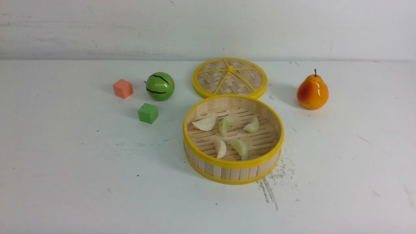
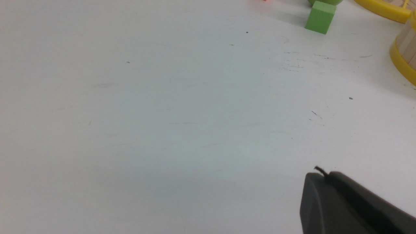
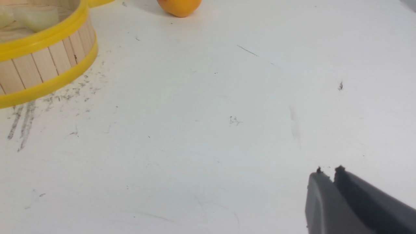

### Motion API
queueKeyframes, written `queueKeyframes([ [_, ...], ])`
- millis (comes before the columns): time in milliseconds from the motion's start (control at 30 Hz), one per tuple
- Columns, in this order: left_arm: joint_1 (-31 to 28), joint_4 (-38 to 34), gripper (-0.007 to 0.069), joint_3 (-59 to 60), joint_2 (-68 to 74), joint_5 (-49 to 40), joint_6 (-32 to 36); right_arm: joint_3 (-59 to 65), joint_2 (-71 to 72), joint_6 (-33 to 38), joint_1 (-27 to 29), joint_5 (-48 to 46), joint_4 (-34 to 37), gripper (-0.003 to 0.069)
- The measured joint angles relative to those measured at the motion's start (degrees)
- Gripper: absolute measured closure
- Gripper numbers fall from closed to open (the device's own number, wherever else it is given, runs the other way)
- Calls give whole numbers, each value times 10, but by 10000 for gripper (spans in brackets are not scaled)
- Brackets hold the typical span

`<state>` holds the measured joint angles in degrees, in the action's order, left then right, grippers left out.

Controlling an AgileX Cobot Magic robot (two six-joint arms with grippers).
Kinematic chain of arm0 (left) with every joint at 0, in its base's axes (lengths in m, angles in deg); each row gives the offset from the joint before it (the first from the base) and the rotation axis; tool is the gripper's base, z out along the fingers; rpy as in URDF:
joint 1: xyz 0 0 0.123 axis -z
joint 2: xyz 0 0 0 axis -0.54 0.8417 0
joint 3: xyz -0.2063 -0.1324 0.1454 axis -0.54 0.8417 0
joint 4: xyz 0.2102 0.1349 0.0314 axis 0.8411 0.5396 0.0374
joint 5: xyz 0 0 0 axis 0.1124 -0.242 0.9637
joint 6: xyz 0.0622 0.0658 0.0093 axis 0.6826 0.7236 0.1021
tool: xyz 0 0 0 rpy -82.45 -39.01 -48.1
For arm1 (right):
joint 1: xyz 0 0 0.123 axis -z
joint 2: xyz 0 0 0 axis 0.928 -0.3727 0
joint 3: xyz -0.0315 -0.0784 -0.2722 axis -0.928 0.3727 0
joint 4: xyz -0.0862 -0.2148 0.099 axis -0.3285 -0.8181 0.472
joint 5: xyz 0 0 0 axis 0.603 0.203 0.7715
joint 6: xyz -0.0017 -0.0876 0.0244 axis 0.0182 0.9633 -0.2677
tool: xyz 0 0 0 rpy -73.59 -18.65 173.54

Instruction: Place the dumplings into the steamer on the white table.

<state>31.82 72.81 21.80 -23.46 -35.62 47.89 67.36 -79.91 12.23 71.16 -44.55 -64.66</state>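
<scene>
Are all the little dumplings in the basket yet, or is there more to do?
It looks done: all five dumplings lie on the slatted floor of the steamer, and none show on the white table. Nothing is in hand: the left gripper and right gripper are shut and empty. Nothing looks left.

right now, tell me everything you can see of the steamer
The steamer is a round, shallow bamboo basket with yellow rims top and bottom, a wall of upright wooden strips and a slatted floor. It sits upright and uncovered on the white table, holding five pale dumplings. Its woven lid lies flat just behind it. No gripper touches it.
</scene>
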Motion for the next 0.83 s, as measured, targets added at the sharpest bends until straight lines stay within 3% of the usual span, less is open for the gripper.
queueKeyframes([
  [833, 0, 0, 622, 0, 0, 0, 0, 0, 0, 0, 0, 0, 0, 586],
])
